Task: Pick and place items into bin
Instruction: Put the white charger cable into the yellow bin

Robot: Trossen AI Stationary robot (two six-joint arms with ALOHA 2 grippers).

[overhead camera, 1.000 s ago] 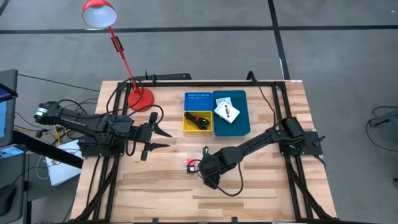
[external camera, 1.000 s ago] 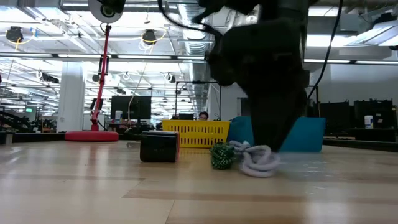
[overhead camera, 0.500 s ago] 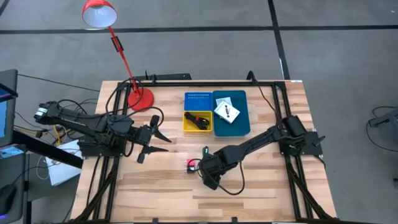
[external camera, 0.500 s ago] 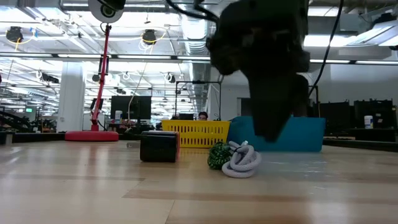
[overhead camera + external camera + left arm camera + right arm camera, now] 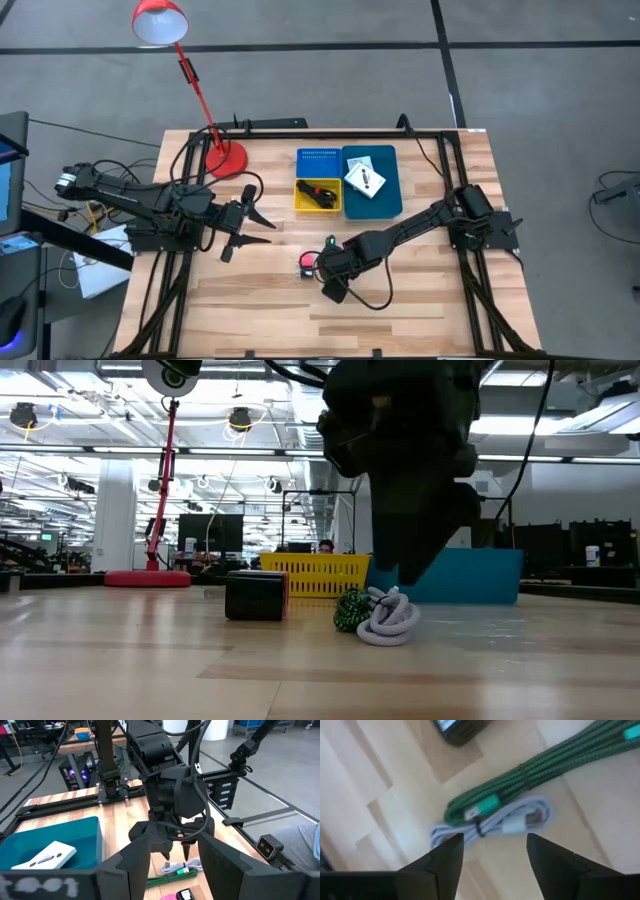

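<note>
Your right gripper point(image 5: 492, 851) hovers, jaws spread, over the green braided and white coiled cables point(image 5: 510, 815); left gripper point(image 5: 262, 226) waits at 9 o'clock, jaws spread.

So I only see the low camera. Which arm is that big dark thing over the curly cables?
Observer: That's the right gripper. The high view shows its arm reaching in from the right side.
Operator: Are its fingers open?
Observer: Yes, open. Its wrist view shows the curly cables just below, between them.
Operator: What's inside the yellow bin?
Observer: Black cables with red bands.
</note>
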